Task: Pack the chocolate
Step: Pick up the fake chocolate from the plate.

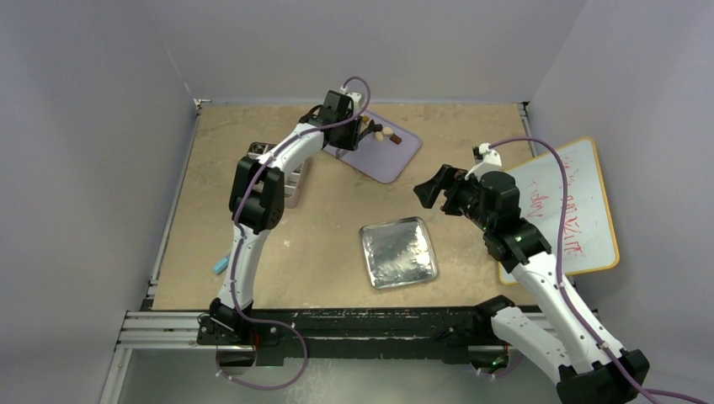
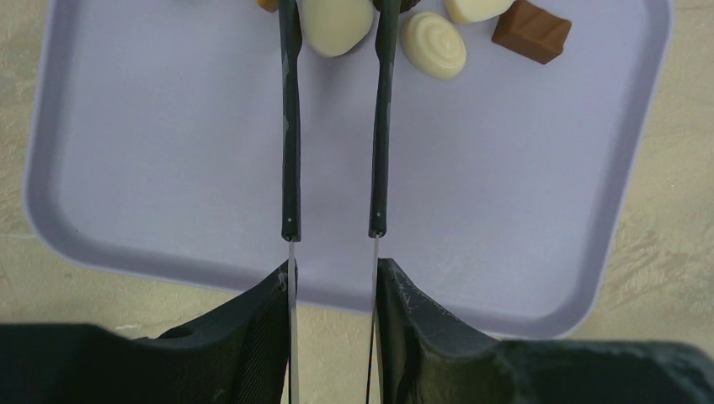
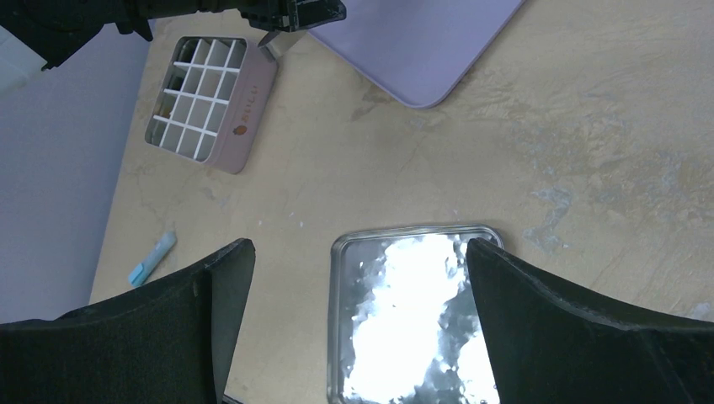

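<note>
Pieces of chocolate lie at the far end of a lavender tray [image 2: 168, 168]: a cream piece [image 2: 337, 25], a round cream one [image 2: 433, 45] and a brown block [image 2: 530, 29]. My left gripper [image 2: 334, 278] is shut on black tweezers [image 2: 290, 126], whose two arms stand apart on either side of the cream piece. From above, the left gripper [image 1: 354, 118] hangs over the tray [image 1: 396, 156] at the back. My right gripper [image 1: 434, 189] is open and holds nothing, above the table's right middle.
A pink box with a grid of compartments [image 3: 210, 101] sits left of the tray, partly under the left arm. A shiny metal lid [image 1: 398, 252] lies at centre front. A whiteboard [image 1: 572, 202] is at the right, and a small blue item [image 1: 221, 265] near the left edge.
</note>
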